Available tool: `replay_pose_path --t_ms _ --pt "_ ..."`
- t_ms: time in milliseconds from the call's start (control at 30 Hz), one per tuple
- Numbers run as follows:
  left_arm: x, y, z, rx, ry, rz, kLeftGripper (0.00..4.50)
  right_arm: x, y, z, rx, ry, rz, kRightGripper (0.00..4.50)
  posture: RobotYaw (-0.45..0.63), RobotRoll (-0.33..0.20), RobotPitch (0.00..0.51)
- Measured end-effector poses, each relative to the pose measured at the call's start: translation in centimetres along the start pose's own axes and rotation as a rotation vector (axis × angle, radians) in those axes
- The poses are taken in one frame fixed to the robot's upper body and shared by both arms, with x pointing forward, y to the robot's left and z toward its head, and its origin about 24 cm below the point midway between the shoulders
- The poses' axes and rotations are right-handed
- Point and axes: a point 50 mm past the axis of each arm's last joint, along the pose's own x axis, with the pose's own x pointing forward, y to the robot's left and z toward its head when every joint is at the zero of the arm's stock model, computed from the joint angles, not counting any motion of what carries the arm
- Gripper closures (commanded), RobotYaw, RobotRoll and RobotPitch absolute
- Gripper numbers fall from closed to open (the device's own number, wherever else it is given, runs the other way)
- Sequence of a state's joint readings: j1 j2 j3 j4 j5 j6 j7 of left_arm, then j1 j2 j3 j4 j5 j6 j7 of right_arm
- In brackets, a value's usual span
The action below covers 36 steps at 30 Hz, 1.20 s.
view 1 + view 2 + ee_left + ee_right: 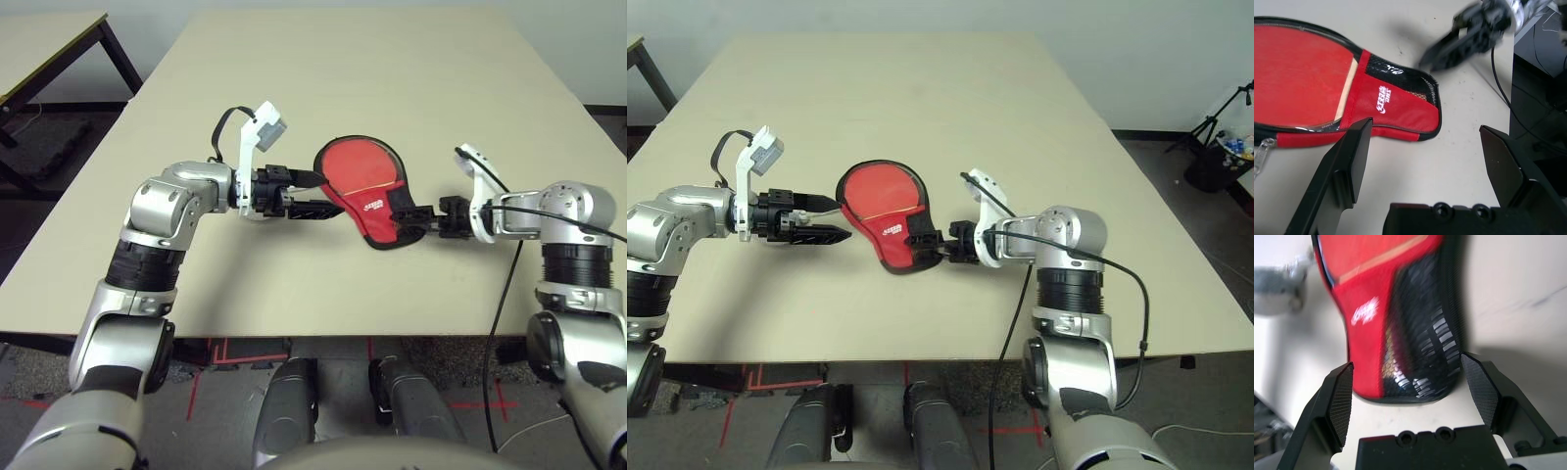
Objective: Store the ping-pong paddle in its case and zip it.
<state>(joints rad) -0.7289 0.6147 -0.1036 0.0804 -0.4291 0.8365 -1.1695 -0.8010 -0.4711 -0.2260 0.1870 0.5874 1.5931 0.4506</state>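
The case (377,208) lies flat at the table's middle, red with black zipper edging, a white logo and a mesh pocket (1425,352). The ping-pong paddle (1298,73) lies inside it: its round red face shows through the case's clear window, and its handle end is hidden under the logo flap. A zipper pull (1261,155) hangs at the case's rim. My left gripper (326,194) is open at the case's left edge, well above the table. My right gripper (1406,364) is open too, its fingers (1342,391) on either side of the case's narrow end without touching it.
The case sits on a beige table (294,88) with bare surface on all sides. Another table (49,44) stands off to the far left. A black cable (1019,313) hangs from my right arm over the front edge. A tripod (1215,127) stands on the floor at right.
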Motion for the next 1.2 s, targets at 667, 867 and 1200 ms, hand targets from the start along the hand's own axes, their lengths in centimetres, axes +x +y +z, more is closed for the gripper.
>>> replay_pose_path --t_ms 667,867,1200 --pt "0.3 0.0 0.0 0.016 0.006 0.009 0.0 1.3 -1.6 -2.4 0.145 0.02 0.015 0.02 0.01 0.0 0.117" --pt "0.3 0.1 0.0 0.017 0.005 0.017 0.0 2.1 -1.1 -2.5 0.161 0.03 0.049 0.02 0.02 0.0 0.121" --pt "0.4 0.1 0.0 0.017 0.001 0.026 0.0 4.4 0.8 -2.4 0.178 0.074 0.134 0.02 0.02 0.0 0.128"
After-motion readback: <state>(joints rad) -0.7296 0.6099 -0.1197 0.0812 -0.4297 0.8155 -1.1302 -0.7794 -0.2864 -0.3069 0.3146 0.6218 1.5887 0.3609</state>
